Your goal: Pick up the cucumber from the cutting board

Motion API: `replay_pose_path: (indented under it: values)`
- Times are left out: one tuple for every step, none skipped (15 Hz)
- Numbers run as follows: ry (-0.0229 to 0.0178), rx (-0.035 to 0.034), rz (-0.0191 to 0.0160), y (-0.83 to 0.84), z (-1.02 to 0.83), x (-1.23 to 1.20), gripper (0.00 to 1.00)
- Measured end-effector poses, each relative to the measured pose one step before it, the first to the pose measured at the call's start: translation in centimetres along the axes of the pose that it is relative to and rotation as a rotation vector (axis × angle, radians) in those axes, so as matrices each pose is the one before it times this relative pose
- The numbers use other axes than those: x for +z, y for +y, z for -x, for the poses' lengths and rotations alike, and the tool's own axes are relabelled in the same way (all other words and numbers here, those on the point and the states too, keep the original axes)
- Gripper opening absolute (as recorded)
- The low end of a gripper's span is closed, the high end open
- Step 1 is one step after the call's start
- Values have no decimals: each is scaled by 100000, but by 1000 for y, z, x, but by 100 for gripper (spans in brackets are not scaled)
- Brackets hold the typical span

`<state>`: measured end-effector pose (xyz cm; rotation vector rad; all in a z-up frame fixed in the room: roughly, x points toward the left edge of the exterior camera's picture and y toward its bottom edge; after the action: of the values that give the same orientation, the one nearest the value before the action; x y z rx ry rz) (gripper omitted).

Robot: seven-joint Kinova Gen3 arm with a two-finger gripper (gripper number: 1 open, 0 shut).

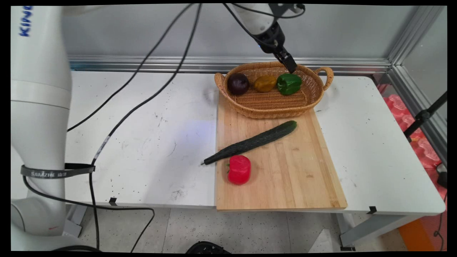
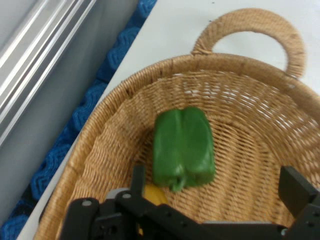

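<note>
Currently open wide and holding nothing: end effector (image 1: 291, 67) (image 2: 216, 177), fingers (image 2: 295, 186) spread well apart either side of the green pepper (image 1: 288, 84) (image 2: 183, 147) in the hand view. Hovers just above that pepper, tips near the basket's (image 1: 271, 110) (image 2: 235, 65) far rim, touching neither as far as can be told. Points down and toward the picture's right, wrist tilted, not plumb; reaches in from the top edge with black cables trailing off to the left.

Beside the green pepper, in the same basket: a yellow fruit (image 1: 265, 83) (image 2: 150, 195) just alongside, then a dark purple round one (image 1: 238, 83) at the left end. Basket sits on the far end of a wooden board (image 1: 285, 171). Nearer on the board, well apart from the end effector: a cucumber (image 1: 253, 142) lying aslant, its thin end past the board's left edge, and a red pepper (image 1: 239, 169) just below it. Board lies on the white surface (image 1: 142, 125).
</note>
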<state>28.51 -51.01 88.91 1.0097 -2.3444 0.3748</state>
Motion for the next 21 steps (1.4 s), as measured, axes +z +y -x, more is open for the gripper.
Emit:
replay_pose_path:
  values:
    - [92,262,74,114,217,-781,100]
    - [0,452,182,242,348,-1171,100]
    - [-124,263,43,346,536,-1527,100]
    - [-350,303,94,350,551,-1402,100]
    - [-472,327,180,414,512,-1216,100]
    - [-373,344,166,319,416,-956,100]
    - [-647,654,344,531,659,-1343,100]
    - [-694,541,458,507,676,-1245,100]
    - [-953,716,604,630,809,-1370,100]
    - [-874,600,598,563,727,-1143,100]
    - [-631,382,357,362,490,-732,100]
    - [-1183,554,617,645,890,-1258,100]
    - [-1237,508,543,649,854,-1144,100]
    - [-1237,242,443,565,766,-884,100]
    - [-1324,171,425,622,845,-954,100]
    - [-1311,105,450,626,797,-829,100]
    - [-1025,-12,361,520,631,-628,100]
    - [-690,-22,227,376,403,-354,100]
    - [-1077,-362,361,617,658,-534,100]
    - [-929,-470,297,523,523,-308,100]
    - [-681,-712,175,497,471,-209,100]
